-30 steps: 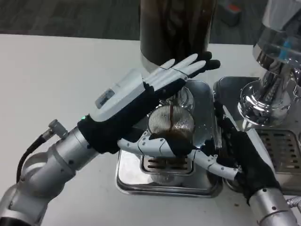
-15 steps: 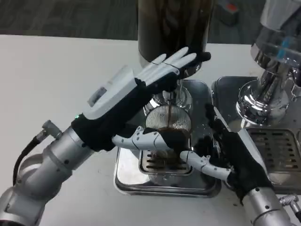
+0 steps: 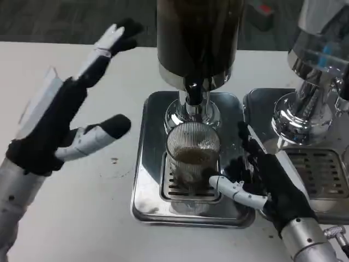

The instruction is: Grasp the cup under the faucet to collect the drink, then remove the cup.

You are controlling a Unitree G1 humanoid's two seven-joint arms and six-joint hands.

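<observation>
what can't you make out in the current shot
- Right hand, head view: whether it actually grips the cup; its far fingers lie dark against the tray.
- Dispenser, head view: its upper part is cut off by the top edge.
- Second machine, head view: cut off by the right edge.
- Left hand, head view: its palm is turned away.

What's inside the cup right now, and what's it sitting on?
The ribbed clear cup holds brown drink, partly filled. It stands on the slotted grate of the metal drip tray under the faucet. The right hand covers its lower right side.
</observation>
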